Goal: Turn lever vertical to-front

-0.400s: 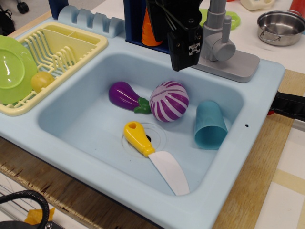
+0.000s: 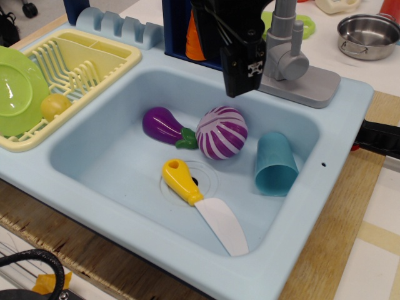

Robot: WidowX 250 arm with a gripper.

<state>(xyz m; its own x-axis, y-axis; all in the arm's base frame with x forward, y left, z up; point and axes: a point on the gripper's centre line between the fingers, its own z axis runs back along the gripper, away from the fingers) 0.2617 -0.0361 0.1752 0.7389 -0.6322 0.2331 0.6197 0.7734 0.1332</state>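
The grey toy faucet stands on its flat grey base [image 2: 312,87] at the sink's back rim. Its small rounded lever [image 2: 298,31] points upright, just right of the taller faucet pipe [image 2: 284,15]. My black gripper [image 2: 240,78] hangs just left of the faucet, over the sink's back edge, with its tip lower than the lever and apart from it. Its fingers read as one dark block, so I cannot tell whether they are open or shut. Nothing shows in them.
The light blue sink [image 2: 156,206] holds a purple eggplant [image 2: 164,126], a striped purple ball [image 2: 221,132], a blue cup [image 2: 275,164] on its side and a yellow-handled white knife [image 2: 203,205]. A yellow dish rack [image 2: 81,62] with a green plate [image 2: 15,90] stands at left. A metal pot [image 2: 369,34] is at the back right.
My gripper has dropped slightly beside the faucet. The lever and the things in the sink have not moved.
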